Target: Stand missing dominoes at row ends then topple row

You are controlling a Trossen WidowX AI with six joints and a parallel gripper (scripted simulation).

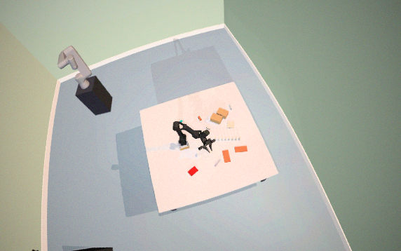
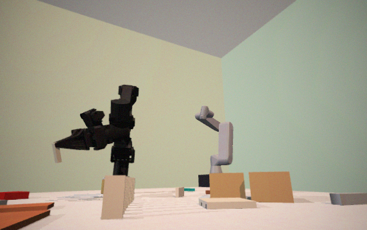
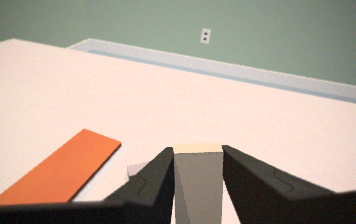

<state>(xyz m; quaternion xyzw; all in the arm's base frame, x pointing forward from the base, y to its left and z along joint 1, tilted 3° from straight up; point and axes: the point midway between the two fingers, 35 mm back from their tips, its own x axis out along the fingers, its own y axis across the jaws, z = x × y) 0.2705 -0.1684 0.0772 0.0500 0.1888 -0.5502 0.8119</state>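
Observation:
My gripper (image 2: 56, 145) (image 3: 198, 149) is shut on a beige domino (image 2: 57, 154) (image 3: 198, 187). The domino hangs below the fingertips, close to upright with a slight tilt, well above the table (image 1: 175, 189). A row of standing beige dominoes (image 1: 228, 139) (image 2: 113, 197) runs away from the exterior camera, seen nearly end-on there. In the top view the arm is beside the row's left end, partly hiding it. A small beige block (image 2: 179, 192), which looks like a loose domino, is on the table apart from the row.
Two orange slabs (image 1: 226, 155) (image 1: 240, 148) and a pale bar (image 1: 217, 163) (image 3: 136, 170) lie near the row. A red block (image 1: 193, 171) lies farther off. Two tan boxes (image 1: 216, 118) (image 1: 222, 113) and a flat cream block (image 1: 230, 124) (image 2: 228, 203) are on the row's other side.

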